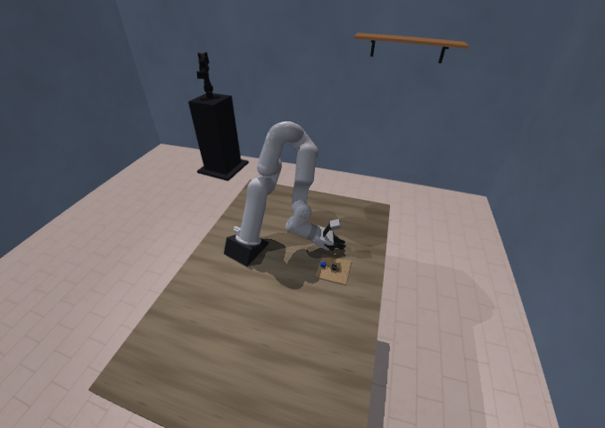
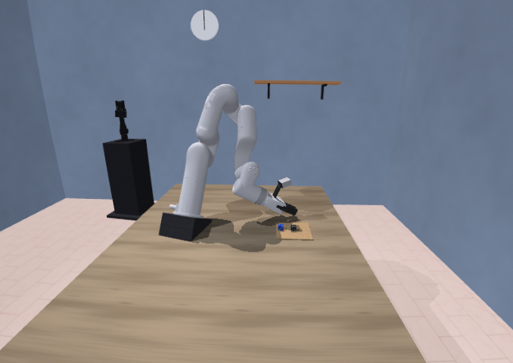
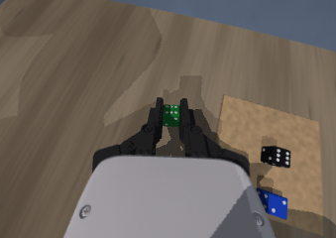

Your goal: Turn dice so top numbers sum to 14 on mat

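A white arm reaches over the wooden desk (image 1: 262, 327) (image 2: 206, 299) (image 3: 66, 149) toward its far right corner, its gripper (image 1: 342, 245) (image 2: 294, 211) (image 3: 170, 107) closed on a green die (image 3: 171, 115) beside the tan mat (image 1: 335, 277) (image 2: 302, 233) (image 3: 245, 124). On the mat sit a black die (image 1: 334, 267) (image 2: 293, 228) (image 3: 276, 156) and, nearer the desk's left edge, a blue die (image 1: 323, 264) (image 2: 281, 227) (image 3: 275, 204). Releasing the tilted gripper too high could tumble the green die onto another number or off the mat, and a low swing could knock its neighbours.
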You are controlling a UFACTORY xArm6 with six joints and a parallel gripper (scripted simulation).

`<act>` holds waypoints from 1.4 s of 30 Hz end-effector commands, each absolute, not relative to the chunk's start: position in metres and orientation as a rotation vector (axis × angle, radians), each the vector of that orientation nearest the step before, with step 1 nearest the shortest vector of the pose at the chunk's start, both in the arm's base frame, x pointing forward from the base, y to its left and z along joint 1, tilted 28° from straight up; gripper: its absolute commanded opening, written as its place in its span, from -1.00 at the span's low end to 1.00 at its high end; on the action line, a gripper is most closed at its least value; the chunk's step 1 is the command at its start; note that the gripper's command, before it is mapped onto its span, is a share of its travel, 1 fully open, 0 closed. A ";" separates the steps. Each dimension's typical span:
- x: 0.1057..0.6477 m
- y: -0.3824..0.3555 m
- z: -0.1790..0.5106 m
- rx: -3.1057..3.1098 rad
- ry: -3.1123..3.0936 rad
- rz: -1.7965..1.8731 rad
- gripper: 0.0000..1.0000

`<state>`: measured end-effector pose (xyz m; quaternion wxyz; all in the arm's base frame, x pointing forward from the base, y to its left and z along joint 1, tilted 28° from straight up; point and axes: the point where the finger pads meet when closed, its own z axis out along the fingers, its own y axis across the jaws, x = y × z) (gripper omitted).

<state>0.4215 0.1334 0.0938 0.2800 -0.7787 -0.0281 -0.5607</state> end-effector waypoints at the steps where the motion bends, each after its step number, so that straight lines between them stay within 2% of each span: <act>1: 0.422 0.134 0.092 -2.086 -0.075 -1.506 -0.69; 42: 0.423 0.138 0.086 -2.086 -0.075 -1.506 -0.69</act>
